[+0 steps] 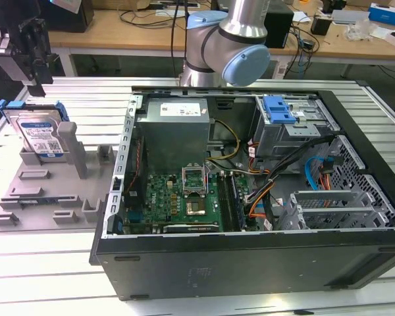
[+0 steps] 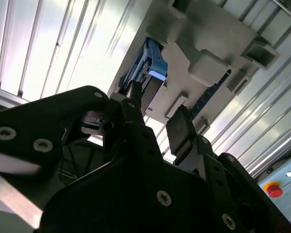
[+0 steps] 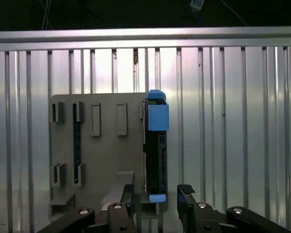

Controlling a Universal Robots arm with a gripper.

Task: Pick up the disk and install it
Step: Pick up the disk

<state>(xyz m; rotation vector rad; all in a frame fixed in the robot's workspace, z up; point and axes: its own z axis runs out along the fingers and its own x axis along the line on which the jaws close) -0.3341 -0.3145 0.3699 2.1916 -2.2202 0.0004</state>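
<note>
The disk (image 1: 41,136) stands upright on its edge in a slot at the back of a grey fixture (image 1: 49,191), on the exterior view's left. It is silver with a white-and-blue label and a blue carrier rail. My gripper (image 1: 39,78) hangs a short way above it, open and holding nothing. In the first wrist view the disk (image 3: 155,150) appears edge-on, and the gripper (image 3: 157,196) has one finger on either side of the disk's line. In the second wrist view the blue rail end of the disk (image 2: 149,68) lies beyond the gripper (image 2: 157,117).
An open computer case (image 1: 250,263) lies on the ribbed metal table (image 1: 39,263), with motherboard, power supply and cables showing. A drive bay with a blue latch (image 1: 278,109) sits at its back right. The arm's shoulder (image 1: 240,39) is behind the case. The fixture carries grey posts (image 1: 69,148) beside the disk.
</note>
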